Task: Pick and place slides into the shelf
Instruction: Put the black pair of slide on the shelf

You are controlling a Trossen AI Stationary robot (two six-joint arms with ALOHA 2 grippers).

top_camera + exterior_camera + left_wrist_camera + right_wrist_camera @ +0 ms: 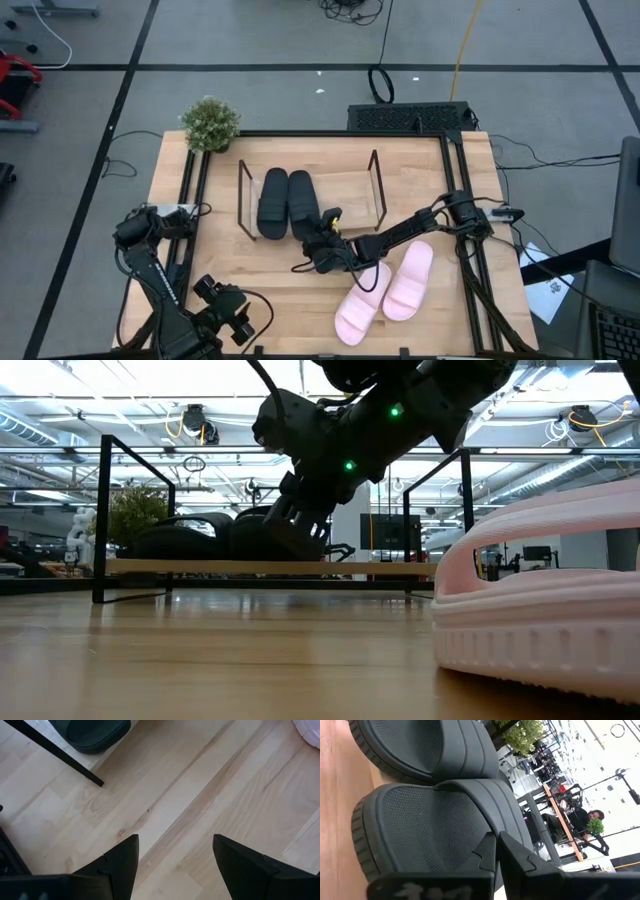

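Note:
Two black slides (272, 202) (303, 200) lie side by side, soles down, in the black wire shelf (378, 185) at the table's middle. My right gripper (318, 232) is shut at the near end of the right-hand black slide (420, 830). In the right wrist view its fingers (495, 837) point over that slide's footbed toward the strap. Two pink slides (362, 305) (410, 280) lie on the table nearer the front right. My left gripper (175, 840) hovers open over bare wood at the near left, holding nothing. My right gripper's shut fingertips (490, 845) stand at the right-hand black slide's footbed (445, 840), just behind the strap's edge. They come slanting from the near right, almost level. I cannot tell whether they touch it. The slide lies flat on the shelf's base.
A small potted plant (210, 123) stands at the table's far left corner. Black frame rails (455, 190) run along the table's left and right sides. Bare wood lies between the shelf and the table's near edge, left of the pink slides.

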